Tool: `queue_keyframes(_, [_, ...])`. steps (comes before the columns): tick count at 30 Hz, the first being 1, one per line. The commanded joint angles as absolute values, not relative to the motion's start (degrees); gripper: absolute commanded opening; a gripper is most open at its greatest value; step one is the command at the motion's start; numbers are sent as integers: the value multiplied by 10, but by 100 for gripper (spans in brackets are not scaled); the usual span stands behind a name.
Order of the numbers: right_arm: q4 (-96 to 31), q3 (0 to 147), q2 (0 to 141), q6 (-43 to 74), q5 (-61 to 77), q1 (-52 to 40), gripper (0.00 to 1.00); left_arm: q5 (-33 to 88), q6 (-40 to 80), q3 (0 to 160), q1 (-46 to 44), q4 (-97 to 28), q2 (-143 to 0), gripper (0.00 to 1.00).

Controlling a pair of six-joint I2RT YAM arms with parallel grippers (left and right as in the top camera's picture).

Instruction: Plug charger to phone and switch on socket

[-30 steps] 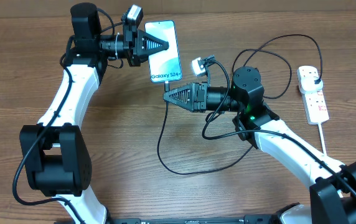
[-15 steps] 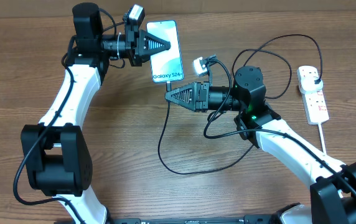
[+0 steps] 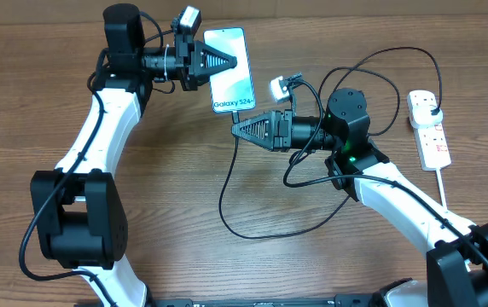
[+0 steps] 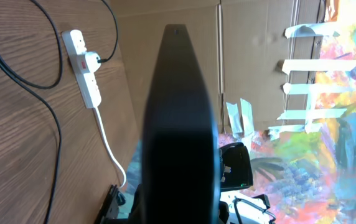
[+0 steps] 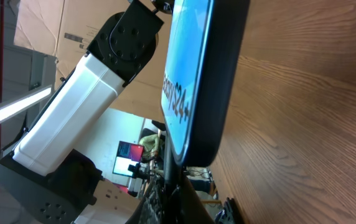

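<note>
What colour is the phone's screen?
Light blue-cyan, paler toward the bottom; the phone shows best in the overhead view.

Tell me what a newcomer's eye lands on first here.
The bright blue phone, gripped by the left tool, top centre in the overhead view. Just below it, the right tool pinches the black charger cable near its tip, the rest looping across to the white socket at the right edge.

you count: one phone, one charger, one socket, one white cord, one table, two arms, two grippers: left gripper, right gripper.
</note>
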State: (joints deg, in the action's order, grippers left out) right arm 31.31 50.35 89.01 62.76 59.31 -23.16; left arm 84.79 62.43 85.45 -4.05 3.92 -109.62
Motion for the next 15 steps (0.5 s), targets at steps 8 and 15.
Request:
queue_keyframes(8, [323,506,891,628,537,-208,4,905,613,861,-65,39,-1087,4])
queue_keyframes(15, [323,506,891,628,552,-208,6,905,607,861,-46,39,-1087,4])
